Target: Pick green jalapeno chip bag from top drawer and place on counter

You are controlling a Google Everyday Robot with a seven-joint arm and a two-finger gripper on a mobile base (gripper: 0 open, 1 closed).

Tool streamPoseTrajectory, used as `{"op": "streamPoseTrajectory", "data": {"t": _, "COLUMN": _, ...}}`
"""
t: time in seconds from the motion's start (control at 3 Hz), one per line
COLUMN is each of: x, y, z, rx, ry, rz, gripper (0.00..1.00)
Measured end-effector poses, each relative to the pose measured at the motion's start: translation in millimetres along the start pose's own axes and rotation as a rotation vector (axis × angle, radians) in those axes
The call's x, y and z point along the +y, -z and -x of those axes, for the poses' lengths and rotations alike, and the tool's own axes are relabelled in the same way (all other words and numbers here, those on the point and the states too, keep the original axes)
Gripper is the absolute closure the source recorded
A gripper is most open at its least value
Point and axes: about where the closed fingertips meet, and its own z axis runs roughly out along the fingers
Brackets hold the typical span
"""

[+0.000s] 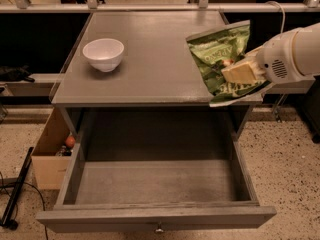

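A: Camera view: where's the gripper (240, 71)?
B: At the right edge of the counter (155, 59), clamped on the green jalapeno chip bag (217, 54). Bag sits over the front-right corner.
A: And the top drawer (155, 181)?
B: Pulled open. There's a white bowl (103, 54) on the counter, left side.

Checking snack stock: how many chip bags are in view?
1. The green jalapeno chip bag is held by the claw above the right front edge of the counter; the open top drawer shows none.

Glossy crinkly bag (218, 59) in jaws over matte counter (150, 59)
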Motion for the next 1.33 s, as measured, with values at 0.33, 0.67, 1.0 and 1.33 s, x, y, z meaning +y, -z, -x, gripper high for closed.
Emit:
{"op": "streamPoseTrajectory", "data": {"t": 0.33, "x": -11, "y": -28, "z": 19, "rx": -0.001, "ry": 0.046, "rz": 0.025, "gripper": 1.00}}
{"op": "streamPoseTrajectory", "data": {"t": 0.67, "x": -21, "y": -60, "z": 29, "rx": 0.033, "ry": 0.092, "rz": 0.048, "gripper": 1.00}}
{"op": "streamPoseTrajectory", "data": {"t": 1.0, "x": -30, "y": -83, "z": 32, "rx": 0.072, "ry": 0.141, "rz": 0.052, "gripper": 1.00}}
{"op": "streamPoseTrajectory", "data": {"t": 1.33, "x": -27, "y": -91, "z": 34, "rx": 0.082, "ry": 0.152, "rz": 0.062, "gripper": 1.00}}
